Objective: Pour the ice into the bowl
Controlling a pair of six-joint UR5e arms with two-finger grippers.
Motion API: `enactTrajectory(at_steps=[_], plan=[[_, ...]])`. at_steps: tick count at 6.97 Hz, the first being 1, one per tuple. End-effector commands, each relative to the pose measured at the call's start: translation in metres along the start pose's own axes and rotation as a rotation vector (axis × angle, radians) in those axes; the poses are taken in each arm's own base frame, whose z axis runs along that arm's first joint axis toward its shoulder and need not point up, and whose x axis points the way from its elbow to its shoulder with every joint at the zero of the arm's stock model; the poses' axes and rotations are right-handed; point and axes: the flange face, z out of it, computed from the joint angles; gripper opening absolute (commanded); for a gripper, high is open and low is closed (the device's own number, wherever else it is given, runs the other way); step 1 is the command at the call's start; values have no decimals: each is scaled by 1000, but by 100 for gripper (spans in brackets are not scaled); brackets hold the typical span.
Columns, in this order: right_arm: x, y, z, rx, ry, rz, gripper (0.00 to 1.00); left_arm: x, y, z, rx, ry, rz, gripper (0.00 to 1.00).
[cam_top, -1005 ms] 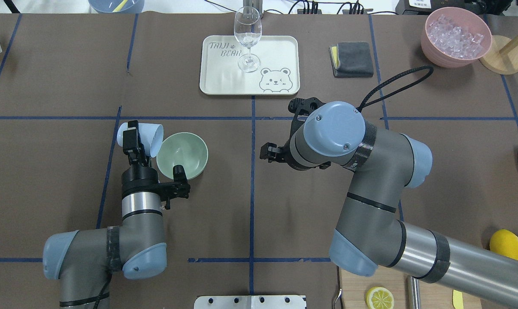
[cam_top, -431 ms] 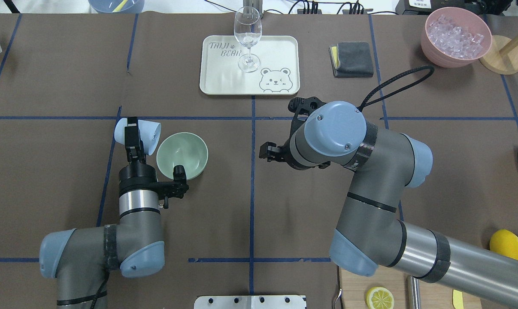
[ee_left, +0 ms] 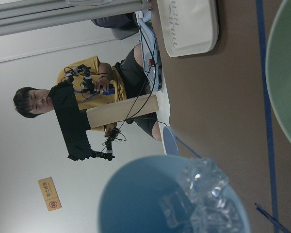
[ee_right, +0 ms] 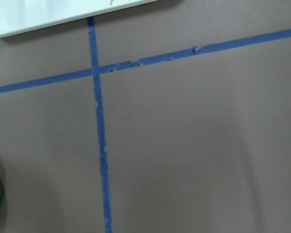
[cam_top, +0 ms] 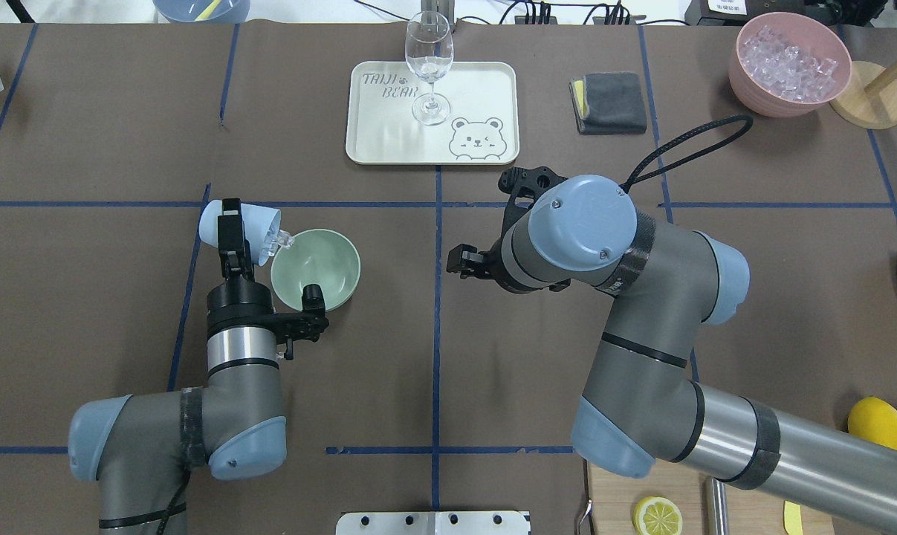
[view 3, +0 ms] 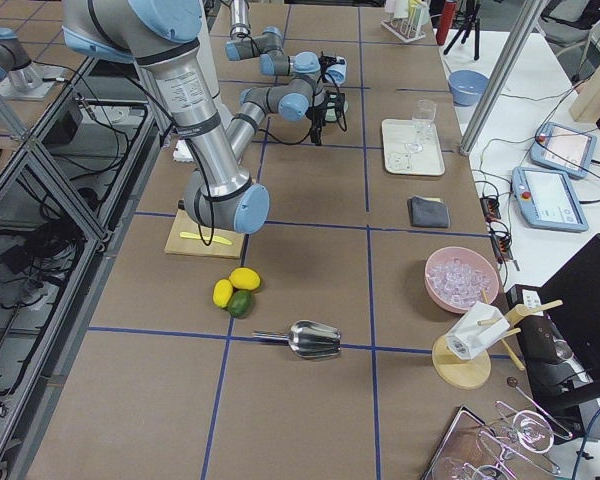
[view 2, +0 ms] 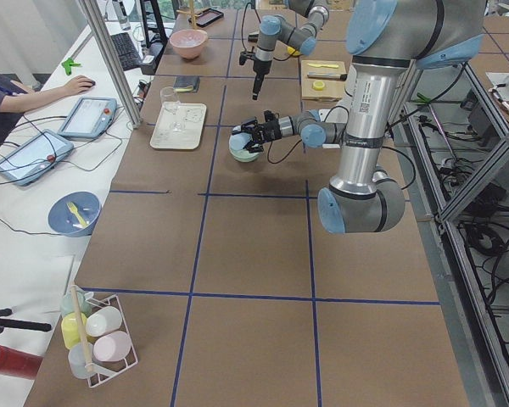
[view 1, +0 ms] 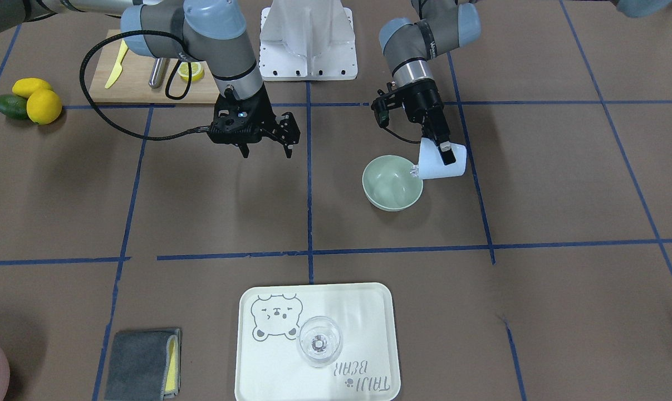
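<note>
The pale green bowl (cam_top: 322, 276) stands on the table left of centre. My left gripper (cam_top: 231, 229) is shut on a light blue cup (cam_top: 251, 221), tipped on its side with its mouth at the bowl's far-left rim. Clear ice cubes (cam_top: 280, 239) slide out of the mouth over that rim. The front view shows the cup (view 1: 437, 167), the ice (view 1: 414, 171) and the bowl (view 1: 392, 186). The left wrist view shows ice (ee_left: 200, 193) at the cup's lip (ee_left: 136, 194), beside the bowl (ee_left: 287, 73). My right gripper (view 1: 268, 146) is open and empty, above the table right of the bowl.
A white tray (cam_top: 485, 89) with a wine glass (cam_top: 429, 67) lies at the back centre. A grey cloth (cam_top: 610, 102) and a pink container (cam_top: 745, 82) of more ice sit at the back right. Lemons (cam_top: 876, 423) and a cutting board (view 1: 141, 83) are near my right arm's base.
The left gripper has tipped the cup further toward the bowl and ice cubes now show spilling from its mouth. The right arm has barely moved.
</note>
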Motion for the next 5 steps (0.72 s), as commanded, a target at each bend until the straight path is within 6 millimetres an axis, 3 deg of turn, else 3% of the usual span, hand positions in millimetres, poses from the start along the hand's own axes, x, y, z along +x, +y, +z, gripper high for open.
enactTrajectory(at_steps=[1, 5], plan=[[-1, 0, -1, -1, -4, 1, 100, 1, 5, 2, -4, -31, 65, 0], [-2, 0, -3, 0, -7, 17, 100, 0, 6, 3, -6, -44, 69, 0]])
